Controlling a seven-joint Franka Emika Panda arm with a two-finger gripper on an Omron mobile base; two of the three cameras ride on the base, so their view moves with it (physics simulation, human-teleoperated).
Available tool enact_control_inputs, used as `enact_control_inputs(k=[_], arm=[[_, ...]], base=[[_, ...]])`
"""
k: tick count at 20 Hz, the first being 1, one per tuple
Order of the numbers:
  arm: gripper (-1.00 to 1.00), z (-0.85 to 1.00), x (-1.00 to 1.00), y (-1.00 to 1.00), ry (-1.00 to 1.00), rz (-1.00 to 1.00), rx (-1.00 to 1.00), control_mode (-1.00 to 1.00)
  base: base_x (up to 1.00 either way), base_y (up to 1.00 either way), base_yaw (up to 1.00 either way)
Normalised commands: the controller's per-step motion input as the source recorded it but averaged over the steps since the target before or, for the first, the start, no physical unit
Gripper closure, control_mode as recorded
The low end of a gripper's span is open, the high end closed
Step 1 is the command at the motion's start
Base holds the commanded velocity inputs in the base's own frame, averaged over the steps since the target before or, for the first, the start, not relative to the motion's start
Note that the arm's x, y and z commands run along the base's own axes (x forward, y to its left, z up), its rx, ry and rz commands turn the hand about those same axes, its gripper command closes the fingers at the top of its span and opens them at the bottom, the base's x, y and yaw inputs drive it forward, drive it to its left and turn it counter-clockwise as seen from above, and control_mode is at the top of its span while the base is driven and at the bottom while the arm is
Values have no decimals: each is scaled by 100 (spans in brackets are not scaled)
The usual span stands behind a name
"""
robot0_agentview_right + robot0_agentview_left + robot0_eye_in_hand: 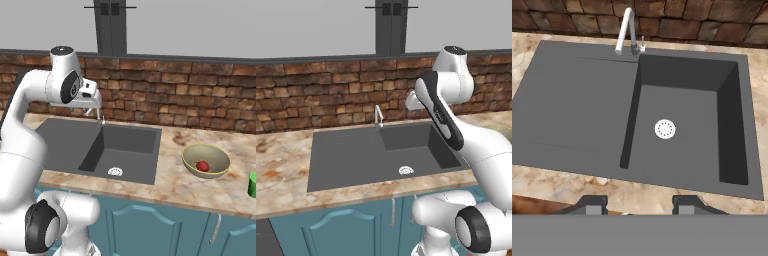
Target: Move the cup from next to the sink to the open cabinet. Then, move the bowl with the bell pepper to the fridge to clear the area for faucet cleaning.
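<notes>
Sink (587, 115) fills the counter (175, 185), faucet (626, 30) at its 12 o'clock. Bowl (206, 161) holding the pepper (202, 166) sits at the sink's 3 o'clock, cup (252, 185) further out at 4. Gripper (639, 204) hangs above the sink, fingers apart, nothing between them.

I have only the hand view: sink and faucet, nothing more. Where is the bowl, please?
Observer: The bowl stands on the counter, to the right of the sink.
Operator: Is the bell pepper inside it?
Observer: Yes, the red bell pepper lies in it.
Operator: And the cup?
Observer: The green cup stands farther right, beyond the bowl, cut off by the edge of the right base view.
</notes>
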Motion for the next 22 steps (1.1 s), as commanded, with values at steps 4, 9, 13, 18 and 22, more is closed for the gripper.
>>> enact_control_inputs(k=[4, 9, 13, 18, 22], arm=[[-100, -9, -9, 0, 1, -2, 0, -100], [-100, -15, -39, -12, 0, -10, 0, -100], [-100, -29, -23, -78, 0, 0, -1, -100], [-100, -19, -2, -100, 2, 0, 3, -100], [-100, -16, 1, -100, 6, 0, 1, -100]], base=[[0, 0, 0], [0, 0, 0], [0, 0, 0], [0, 0, 0], [0, 0, 0]])
